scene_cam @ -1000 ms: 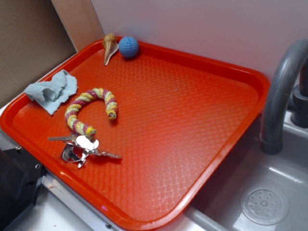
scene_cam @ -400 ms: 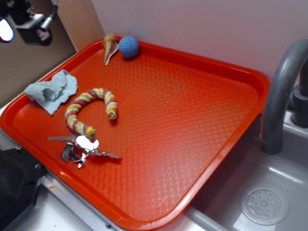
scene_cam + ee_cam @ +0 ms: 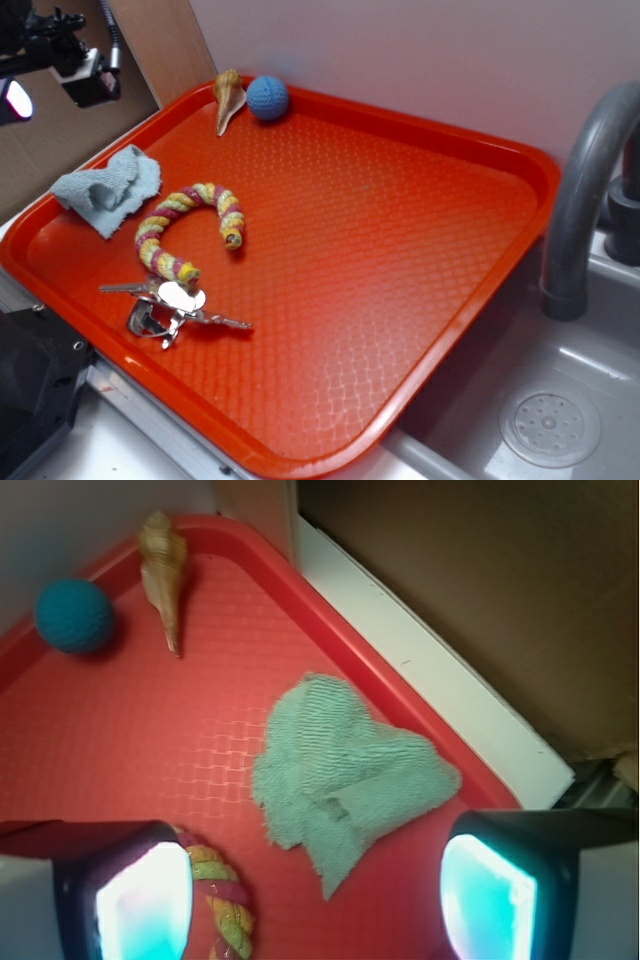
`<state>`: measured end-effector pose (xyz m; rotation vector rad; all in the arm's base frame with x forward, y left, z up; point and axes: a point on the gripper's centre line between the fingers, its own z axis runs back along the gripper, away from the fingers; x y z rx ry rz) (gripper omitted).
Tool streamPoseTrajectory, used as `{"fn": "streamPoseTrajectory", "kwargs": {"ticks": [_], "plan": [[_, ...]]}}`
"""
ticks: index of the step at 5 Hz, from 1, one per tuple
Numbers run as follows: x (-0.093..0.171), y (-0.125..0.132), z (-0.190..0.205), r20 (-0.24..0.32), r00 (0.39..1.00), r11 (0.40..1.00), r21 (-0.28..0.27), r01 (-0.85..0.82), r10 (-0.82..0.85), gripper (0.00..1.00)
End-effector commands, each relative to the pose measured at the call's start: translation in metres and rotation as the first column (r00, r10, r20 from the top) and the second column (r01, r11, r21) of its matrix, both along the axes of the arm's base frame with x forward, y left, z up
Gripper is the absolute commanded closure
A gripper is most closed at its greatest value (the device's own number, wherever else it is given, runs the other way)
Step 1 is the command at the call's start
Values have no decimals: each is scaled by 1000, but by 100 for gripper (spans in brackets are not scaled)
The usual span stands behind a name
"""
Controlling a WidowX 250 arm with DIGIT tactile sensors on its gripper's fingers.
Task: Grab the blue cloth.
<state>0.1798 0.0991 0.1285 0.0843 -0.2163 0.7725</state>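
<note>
your gripper [image 3: 315, 900] has its two fingers [image 3: 130, 895] wide apart, holding nothing, up in the air over the blue cloth [image 3: 345, 775]. the cloth lies crumpled at the far left edge of the red tray [image 3: 400, 250]. just right of it is a striped rope ring [image 3: 190, 230]. a shell [image 3: 228, 97] and a blue ball [image 3: 267, 97] sit in the far corner.

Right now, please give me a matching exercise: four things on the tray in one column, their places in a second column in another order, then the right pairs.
Things:
1. blue cloth
2. knitted ball
3. keys
4. seashell

Places:
A. at the tray's near left edge, below the rope toy
B. at the tray's left rim
C. far corner, right of the seashell
D. far corner, left of the ball

Pairs: 1-B, 2-C, 3-A, 4-D
</note>
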Motion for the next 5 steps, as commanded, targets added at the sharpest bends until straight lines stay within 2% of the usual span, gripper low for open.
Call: {"fn": "streamPoseTrajectory", "kwargs": {"ticks": [1,2,3,4,5], "plan": [[-6,12,8,18,1000,1000,11,-22,22,0],[28,29,-40,-37,990,983,133,-127,133,0],[33,25,-58,-23,994,983,151,-105,110,0],[27,16,-68,-58,996,986,159,-55,65,0],[25,22,-74,-69,995,984,167,-55,67,0]]}}
